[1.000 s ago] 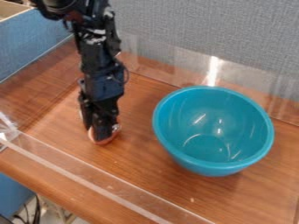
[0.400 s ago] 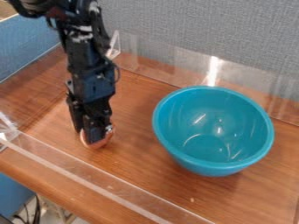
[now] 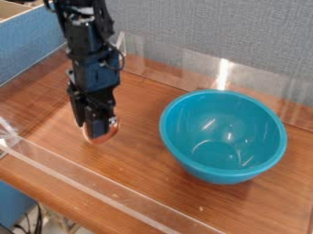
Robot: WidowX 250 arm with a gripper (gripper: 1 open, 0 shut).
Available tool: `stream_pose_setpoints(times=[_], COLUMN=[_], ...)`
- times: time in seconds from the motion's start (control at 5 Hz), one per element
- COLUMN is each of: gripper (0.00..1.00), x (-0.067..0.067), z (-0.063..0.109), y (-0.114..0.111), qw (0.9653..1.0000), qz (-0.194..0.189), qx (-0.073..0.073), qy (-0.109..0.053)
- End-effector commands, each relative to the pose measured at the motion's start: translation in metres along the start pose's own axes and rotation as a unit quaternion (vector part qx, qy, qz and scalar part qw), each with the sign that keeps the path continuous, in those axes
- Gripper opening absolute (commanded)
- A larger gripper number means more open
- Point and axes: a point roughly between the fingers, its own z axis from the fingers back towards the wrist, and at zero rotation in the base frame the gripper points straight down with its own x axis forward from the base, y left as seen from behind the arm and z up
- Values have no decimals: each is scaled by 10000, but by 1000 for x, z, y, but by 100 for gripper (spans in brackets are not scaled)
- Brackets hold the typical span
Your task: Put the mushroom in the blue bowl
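Black arm came down from the top left, end effector (image 3: 99, 131) pointed straight down over the left part of the wooden surface (image 3: 134, 174). End effector was clamped on the mushroom (image 3: 101, 131): reddish-brown cap showed between the dark fingers (image 3: 88, 121) at their lower tips; most of the toy was hidden by the fingers. Mushroom sat inside the grip, directly at the tip of the end effector, and looked raised just off the surface, though the gap underneath was hard to read at this angle. Clear plastic wall (image 3: 73, 169) ran along the front edge of the surface, below and left of the grip. To the right, the blue bowl (image 3: 224, 137) stood upright on the surface, well apart from the end effector and the mushroom, nothing visible inside but glossy reflections. Bowl was far wider than the mushroom. Another clear panel (image 3: 232, 75) stood behind the bowl in front of the grey backdrop (image 3: 232, 32). Blue panel (image 3: 31, 41) sat at the far left behind the arm.
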Motion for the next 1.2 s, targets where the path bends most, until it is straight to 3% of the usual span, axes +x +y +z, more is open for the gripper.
stream_pose_setpoints(times=[0.0, 0.2, 0.4, 0.6, 0.8, 1.0], gripper=[0, 0, 0, 0, 0, 0], x=[10, 21, 38, 64, 84, 89], z=[30, 41, 39, 35, 42, 47], y=[-11, -35, -63, -90, -104, -118], qw=[9988, 9967, 9899, 9808, 9737, 9679], qz=[-252, -666, -1330, -1886, -2219, -2452], qx=[273, 303, 316, 327, 376, 404], qy=[-325, -350, -363, -361, -365, -377])
